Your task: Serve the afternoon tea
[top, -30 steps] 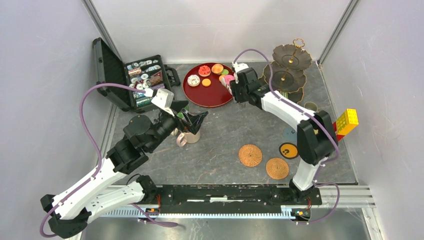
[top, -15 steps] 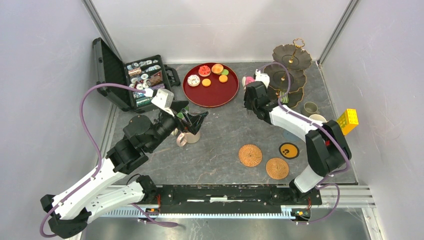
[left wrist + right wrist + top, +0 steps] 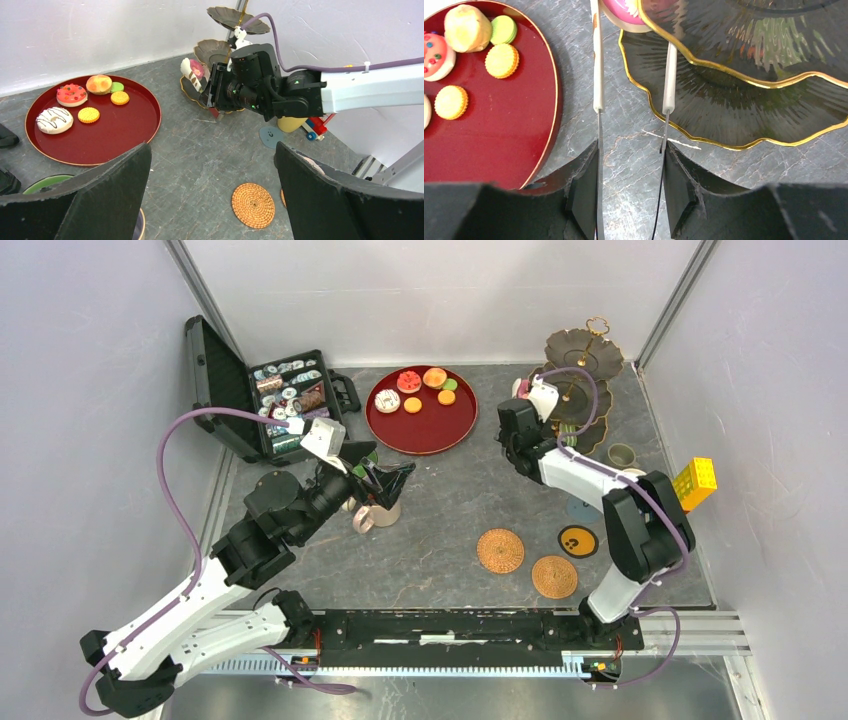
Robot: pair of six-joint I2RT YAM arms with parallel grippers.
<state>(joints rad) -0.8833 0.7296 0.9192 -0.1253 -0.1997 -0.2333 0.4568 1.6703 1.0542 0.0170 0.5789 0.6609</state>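
While my own wrist camera catches only a sliver of the pink cake (image 3: 621,11) pinched in my right gripper (image 3: 632,45) at the middle-tier rim of the stand (image 3: 734,115), the left wrist view shows most of it; grey stone table (image 3: 440,510) beneath, pale walls (image 3: 420,300) behind.

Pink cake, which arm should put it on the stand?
Right. The right gripper, through its tongs, holds the pink cake at the stand; the left gripper hangs open near a mug, far off.
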